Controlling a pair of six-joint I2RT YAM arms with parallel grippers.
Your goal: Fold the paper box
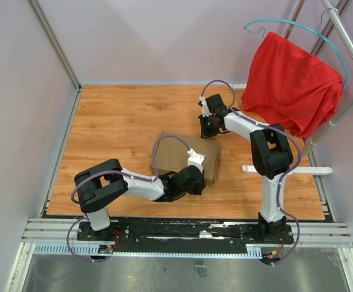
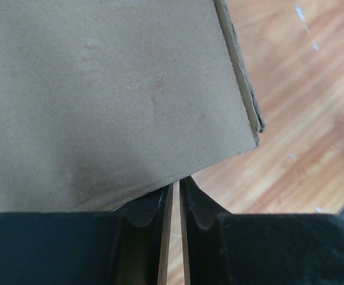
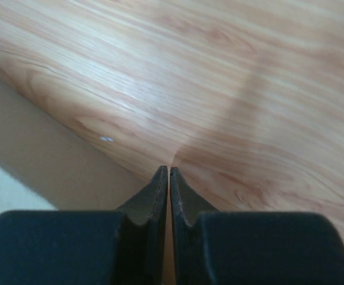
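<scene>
The paper box (image 1: 175, 155) is a shallow brown cardboard box lying closed on the wooden table. My left gripper (image 1: 195, 176) is shut and empty, its tips at the box's near right edge. In the left wrist view the cardboard (image 2: 112, 89) fills the upper left, with its corner to the right, and my left gripper (image 2: 177, 181) sits just under its edge. My right gripper (image 1: 211, 132) is shut and empty at the box's far right corner. In the right wrist view the gripper (image 3: 169, 171) points down at the wood beside the cardboard edge (image 3: 35, 154).
A red cloth (image 1: 292, 82) hangs from a teal hanger (image 1: 298, 27) on a metal rack at the back right. The rack's white foot bar (image 1: 286, 170) lies on the table behind my right arm. Pale walls enclose the table (image 1: 115, 115).
</scene>
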